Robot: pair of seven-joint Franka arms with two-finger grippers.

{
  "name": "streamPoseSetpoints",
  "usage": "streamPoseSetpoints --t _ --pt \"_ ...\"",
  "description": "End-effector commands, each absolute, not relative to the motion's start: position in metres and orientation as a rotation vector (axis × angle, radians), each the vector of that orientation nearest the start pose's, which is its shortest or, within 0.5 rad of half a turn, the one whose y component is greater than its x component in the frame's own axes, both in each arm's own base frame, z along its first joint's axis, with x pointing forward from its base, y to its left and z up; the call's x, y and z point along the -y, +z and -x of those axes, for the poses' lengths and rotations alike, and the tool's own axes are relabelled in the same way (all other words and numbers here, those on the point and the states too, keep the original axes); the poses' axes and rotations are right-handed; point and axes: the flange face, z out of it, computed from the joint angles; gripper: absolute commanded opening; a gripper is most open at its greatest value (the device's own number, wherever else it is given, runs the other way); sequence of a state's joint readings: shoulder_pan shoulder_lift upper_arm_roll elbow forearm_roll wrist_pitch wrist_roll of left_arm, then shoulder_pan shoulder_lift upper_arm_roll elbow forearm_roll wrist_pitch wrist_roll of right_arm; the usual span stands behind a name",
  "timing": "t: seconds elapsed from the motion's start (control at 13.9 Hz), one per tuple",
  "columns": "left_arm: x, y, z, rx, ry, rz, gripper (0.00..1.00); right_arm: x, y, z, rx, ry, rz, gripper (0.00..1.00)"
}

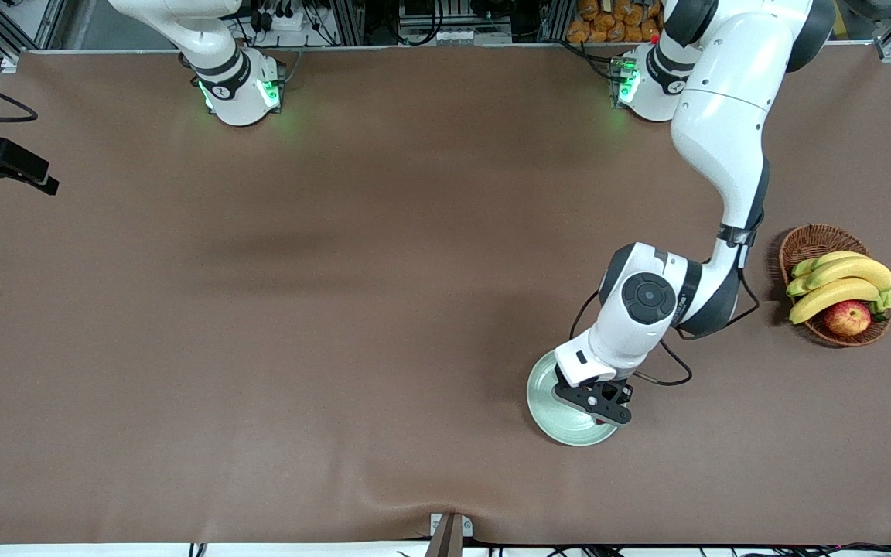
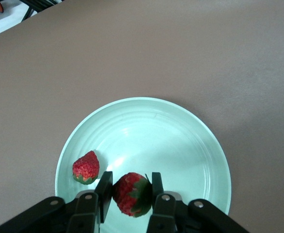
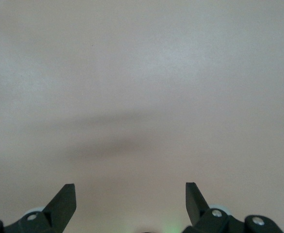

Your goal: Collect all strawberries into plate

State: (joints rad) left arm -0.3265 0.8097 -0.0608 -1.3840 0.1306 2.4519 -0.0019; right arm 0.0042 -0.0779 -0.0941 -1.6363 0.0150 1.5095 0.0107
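Front view first, reading across from the right arm's end of the table: I have the right arm waiting, folded up near its base with its hand at the left edge of the shot. The right wrist view shows the right gripper spread wide over bare brown table, holding nothing.

Farther along, the left arm reaches down over the plate, which sits toward the left arm's end of the table. The wicker basket with bananas and an apple is farther from the front camera than the plate, closer still to that end.

In the left wrist view the left gripper is pinching a strawberry between its fingers, right above the plate. A second berry already lies in the plate, just beside the held one.

So I judge one berry delivered and one about to be released. I see no loose berry on the table from the front, though the arm covers much of the plate there and the wrist camera cuts off the plate's near rim.
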Motion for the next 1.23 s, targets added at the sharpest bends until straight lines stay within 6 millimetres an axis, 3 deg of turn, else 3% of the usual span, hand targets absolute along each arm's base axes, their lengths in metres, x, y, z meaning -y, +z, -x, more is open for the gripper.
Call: streamPoseSetpoints --t 0.0,0.29,0.65,0.86,1.01,1.15 --pt "0.273 0.254 -0.709 -0.697 -0.456 3.033 1.0 0.047 0.638 -0.516 -0.19 0.076 3.117 1.0" --pt "0.269 0.257 -0.71 -0.675 -0.456 3.05 1.0 0.048 0.641 -0.516 -0.192 0.067 3.117 1.0" --pt "0.245 0.265 -0.72 -0.627 -0.475 3.049 1.0 0.048 0.641 -0.516 -0.192 0.067 3.117 1.0" --pt "0.211 0.278 -0.732 -0.548 -0.501 3.058 1.0 0.048 0.641 -0.516 -0.192 0.067 3.117 1.0" --pt "0.204 0.279 -0.735 -0.528 -0.505 3.06 1.0 0.048 0.641 -0.516 -0.192 0.067 3.117 1.0" --pt "0.176 0.279 -0.742 -0.47 -0.504 3.066 1.0 0.048 0.641 -0.516 -0.192 0.067 3.117 1.0"
